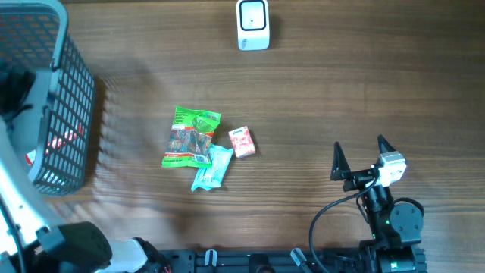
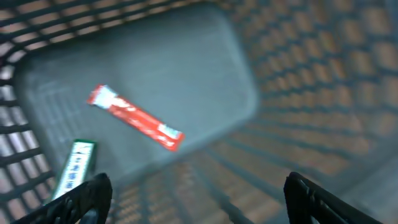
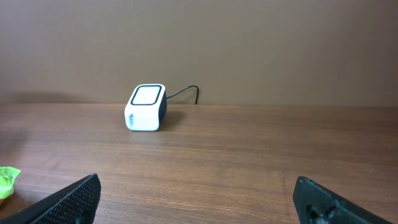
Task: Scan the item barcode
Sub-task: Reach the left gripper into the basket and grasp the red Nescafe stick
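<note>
inside the basket (image 2: 298,93), left gripper (image 2: 196,186) gapes over a red packet (image 2: 135,117) — right gripper (image 3: 196,183) wide too.

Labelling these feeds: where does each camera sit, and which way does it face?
Overhead: above the table, looking straight down on basket, packets, scanner; right claw shows.
Left wrist: over the basket, facing its floor and a red packet; left claw tips show.
Right wrist: low over the table, facing the scanner; its claw tips show.
Shared: scanner, in overhead and right wrist.
</note>
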Motion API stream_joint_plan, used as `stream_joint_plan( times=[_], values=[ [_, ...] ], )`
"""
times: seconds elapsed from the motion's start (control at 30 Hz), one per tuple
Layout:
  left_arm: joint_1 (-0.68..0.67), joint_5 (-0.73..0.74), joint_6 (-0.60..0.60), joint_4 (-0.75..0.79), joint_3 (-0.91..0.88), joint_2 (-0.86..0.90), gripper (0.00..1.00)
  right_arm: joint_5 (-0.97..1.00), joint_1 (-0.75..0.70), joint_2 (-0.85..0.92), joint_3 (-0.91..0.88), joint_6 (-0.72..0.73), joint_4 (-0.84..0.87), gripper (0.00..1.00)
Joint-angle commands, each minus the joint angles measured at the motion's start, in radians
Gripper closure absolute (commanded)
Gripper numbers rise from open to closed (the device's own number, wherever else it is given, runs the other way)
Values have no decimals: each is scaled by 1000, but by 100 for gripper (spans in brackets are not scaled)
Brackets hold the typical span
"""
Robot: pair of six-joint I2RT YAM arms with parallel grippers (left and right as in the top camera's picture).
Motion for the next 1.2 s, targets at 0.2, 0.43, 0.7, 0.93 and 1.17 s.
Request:
stream_joint_plan(
  times=[0.2, 0.43, 0.7, 0.93, 1.17],
  values=[
    [102, -10, -210, 213, -329, 129, 5, 10, -4, -3, -1, -5, 4, 0],
    [106, -9, -264, 474, -497, 210, 10, 10, -4, -3, -1, -6, 4, 0],
    [106, -10, -264, 559, -539, 312, 33, 10, -4, -3, -1, -5, 4, 0],
    [113, 15, -261, 579, -521, 333, 96, 10, -4, -3, -1, -5, 3, 0],
    [123, 157, -253, 455, -386, 115, 96, 10, -4, -3, -1, -5, 4, 0]
  ],
)
